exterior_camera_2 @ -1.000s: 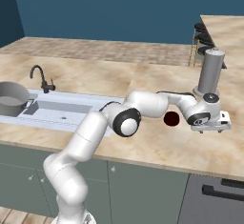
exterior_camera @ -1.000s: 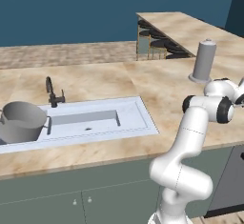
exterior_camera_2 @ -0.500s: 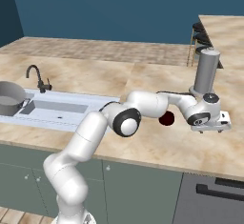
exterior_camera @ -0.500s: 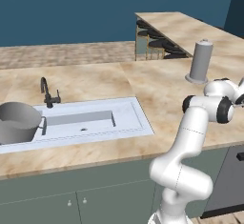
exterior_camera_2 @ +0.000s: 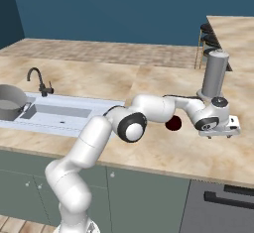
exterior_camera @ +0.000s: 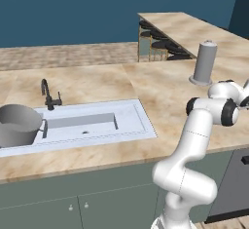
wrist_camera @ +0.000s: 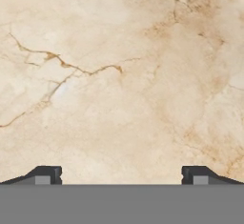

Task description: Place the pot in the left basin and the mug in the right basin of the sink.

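Observation:
The grey pot (exterior_camera: 19,124) (exterior_camera_2: 9,103) stands in the left basin at the far left end of the white sink (exterior_camera: 141,121); the pot covers that basin. The long right basin (exterior_camera: 82,123) (exterior_camera_2: 59,114) holds nothing. On the marble counter well to the right of the sink sits the dark red mug (exterior_camera_2: 173,123), partly behind my forearm. My gripper (exterior_camera_2: 221,132) (wrist_camera: 121,175) hangs right of the mug and apart from it, pointing down at bare counter. It is open, its fingertips (wrist_camera: 47,175) wide apart with nothing between them.
A tall grey domed cylinder (exterior_camera: 204,62) (exterior_camera_2: 215,73) stands on the counter just behind my hand. A slim black faucet (exterior_camera: 48,94) (exterior_camera_2: 39,81) rises behind the sink. A raised bar counter with dark stools (exterior_camera: 160,43) lies at the back right.
The whole scene has slid left in both base views, so the base has driven right. The arm keeps its pose and the gripper stays open.

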Available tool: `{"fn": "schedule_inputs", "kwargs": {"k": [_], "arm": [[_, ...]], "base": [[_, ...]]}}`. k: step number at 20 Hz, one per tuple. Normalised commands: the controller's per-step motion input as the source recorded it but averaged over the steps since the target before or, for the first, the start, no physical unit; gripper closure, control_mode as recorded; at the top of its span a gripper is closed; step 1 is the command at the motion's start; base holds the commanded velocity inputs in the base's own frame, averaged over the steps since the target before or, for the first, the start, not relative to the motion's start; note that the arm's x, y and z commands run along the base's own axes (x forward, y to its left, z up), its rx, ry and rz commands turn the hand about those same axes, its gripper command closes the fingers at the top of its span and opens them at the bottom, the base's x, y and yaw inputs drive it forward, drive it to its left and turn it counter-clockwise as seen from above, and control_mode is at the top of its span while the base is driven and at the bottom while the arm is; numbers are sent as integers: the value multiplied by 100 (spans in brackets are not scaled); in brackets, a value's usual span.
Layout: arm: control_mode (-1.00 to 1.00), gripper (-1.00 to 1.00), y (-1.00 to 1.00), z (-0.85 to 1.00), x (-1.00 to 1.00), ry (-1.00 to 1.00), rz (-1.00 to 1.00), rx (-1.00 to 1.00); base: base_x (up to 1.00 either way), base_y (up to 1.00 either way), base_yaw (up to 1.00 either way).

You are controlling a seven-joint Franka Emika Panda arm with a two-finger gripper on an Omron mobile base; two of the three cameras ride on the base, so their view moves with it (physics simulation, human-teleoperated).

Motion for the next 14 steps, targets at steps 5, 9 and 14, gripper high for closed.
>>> {"fn": "schedule_inputs", "kwargs": {"k": [5,9,14], "arm": [[-100,-100,0,0,0,0,0,0],[-100,-100,27,0,-3,-2,-2,0],[-100,-100,62,0,-14,-8,-3,-4]], "base": [[0,0,0],[0,0,0],[0,0,0]]}}
